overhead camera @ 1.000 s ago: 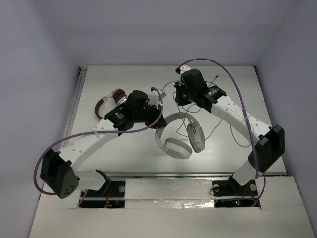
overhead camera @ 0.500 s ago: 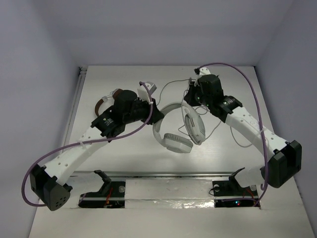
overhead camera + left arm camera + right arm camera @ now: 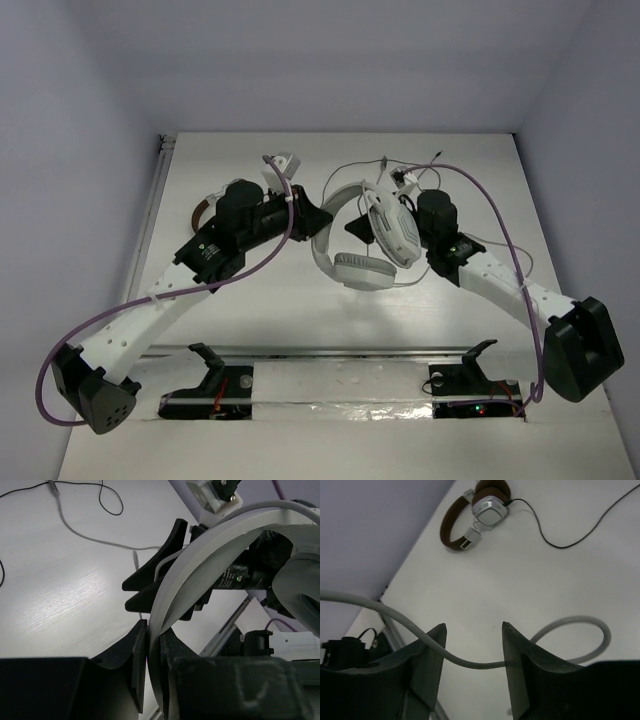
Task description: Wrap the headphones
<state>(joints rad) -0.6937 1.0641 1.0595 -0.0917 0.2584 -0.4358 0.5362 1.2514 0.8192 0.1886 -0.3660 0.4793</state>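
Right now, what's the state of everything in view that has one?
headphones, held up by the left gripper, not wrapped
cable, loose, crossing the gap of the right gripper
left gripper, jaws shut on the headband
right gripper, jaws open, cable between them but not gripped
brown headphones, lying flat, untouched

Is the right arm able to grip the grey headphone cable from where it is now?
Probably yes: the cable runs across the gap between the open jaws of the right arm, and nothing blocks it.
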